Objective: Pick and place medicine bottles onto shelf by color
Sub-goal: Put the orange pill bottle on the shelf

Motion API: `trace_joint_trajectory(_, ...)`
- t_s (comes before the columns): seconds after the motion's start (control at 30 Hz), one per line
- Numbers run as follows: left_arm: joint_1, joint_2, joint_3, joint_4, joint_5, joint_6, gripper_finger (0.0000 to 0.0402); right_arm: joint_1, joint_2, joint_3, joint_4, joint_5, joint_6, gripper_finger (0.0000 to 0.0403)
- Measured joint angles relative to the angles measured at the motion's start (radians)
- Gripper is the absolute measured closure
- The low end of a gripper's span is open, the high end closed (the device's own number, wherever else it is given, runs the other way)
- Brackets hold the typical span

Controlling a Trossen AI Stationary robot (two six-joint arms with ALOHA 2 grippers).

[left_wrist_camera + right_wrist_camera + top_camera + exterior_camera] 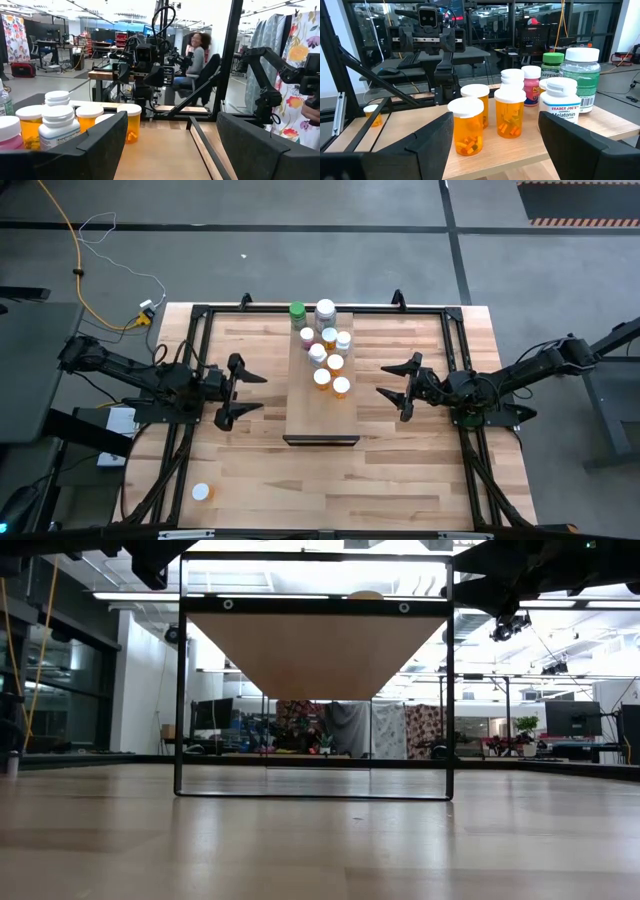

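Note:
Several medicine bottles (325, 345) stand upright in a cluster on the far half of the shelf (322, 415), a pale board raised on a black frame. The right wrist view shows orange bottles (467, 125), a white melatonin bottle (560, 107), a pink one (531, 85), a green-capped one (552, 65) and a large green one (581, 75). One more orange bottle (203, 493) rests on the table near its near-left corner. My left gripper (262, 393) hovers open just left of the shelf. My right gripper (382, 380) hovers open just right of it. Both point at the board.
A black tube frame (200, 320) runs around the work area. The shelf's near half (322, 425) is bare wood. In the low view the board (315, 650) shows from below on its frame. A person (197, 55) sits beyond the table's right side.

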Motion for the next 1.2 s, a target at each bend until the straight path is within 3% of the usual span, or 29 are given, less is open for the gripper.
trace_joint_trajectory(0.33, 0.0, 0.0, 0.0, 0.0, 0.012, -0.001, 0.0106, 0.0, 0.0, 0.0, 0.001, 0.0, -0.001, 0.0121)
trace_joint_trajectory(0.63, -0.019, 0.014, 0.067, -0.029, 0.153, 0.013, 0.0106, 0.0, 0.0, 0.0, 0.001, 0.0, -0.004, 0.0121)
trace_joint_trajectory(0.8, -0.089, 0.063, 0.209, -0.268, 0.115, 0.109, 0.0106, 0.0, 0.0, 0.0, 0.018, 0.001, -0.004, 0.0121)
trace_joint_trajectory(0.9, -0.14, 0.117, 0.319, -0.468, 0.101, 0.085, 0.0105, 0.0, 0.0, 0.0, 0.023, 0.0, -0.004, 0.0121)
trace_joint_trajectory(1.07, -0.241, 0.24, 0.521, -0.86, 0.102, -0.109, 0.0105, 0.0, 0.0, 0.0, 0.022, 0.001, 0.003, 0.0121)
trace_joint_trajectory(1.2, -0.35, 0.371, 0.639, -1.076, 0.083, -0.311, 0.0105, 0.0, 0.0, 0.0, 0.022, 0.001, 0.003, 0.0121)
